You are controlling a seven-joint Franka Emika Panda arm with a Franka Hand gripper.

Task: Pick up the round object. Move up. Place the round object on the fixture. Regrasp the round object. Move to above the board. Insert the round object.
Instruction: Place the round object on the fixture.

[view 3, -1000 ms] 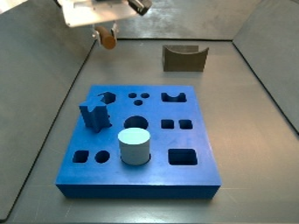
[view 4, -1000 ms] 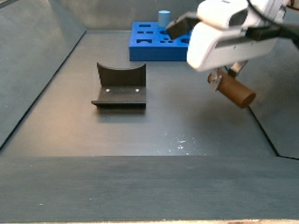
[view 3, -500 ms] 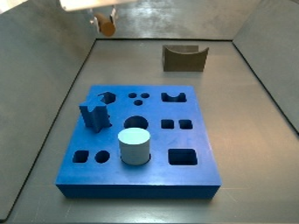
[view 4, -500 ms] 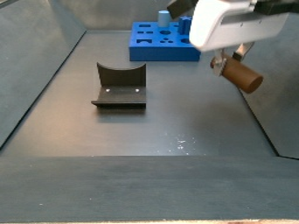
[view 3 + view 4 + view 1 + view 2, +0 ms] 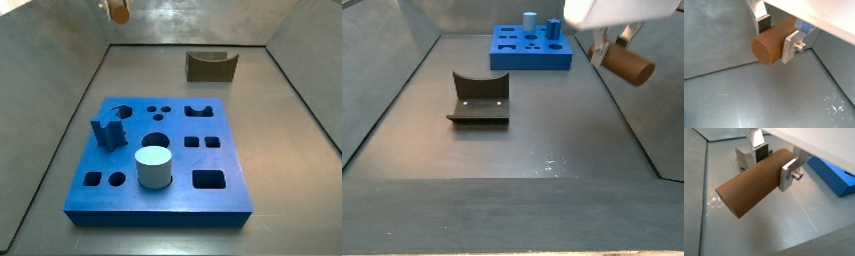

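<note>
my gripper (image 5: 772,164) has climbed since a second ago, fingers clamped on brown peg (image 5: 751,185) | peg lifted well above floor, right of fixture (image 5: 480,98) | board (image 5: 160,160) untouched | lift nearly done, fixture placement next

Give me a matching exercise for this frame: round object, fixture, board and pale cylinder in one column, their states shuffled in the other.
Things:
1. round object
2. fixture
3. board
4. pale cylinder

States:
A. lies flat on the floor, several holes open
B. clamped in the gripper, raised off the floor
C. stands upright in the board
D. notch empty, nothing resting on it

Pairs: 1-B, 2-D, 3-A, 4-C
</note>
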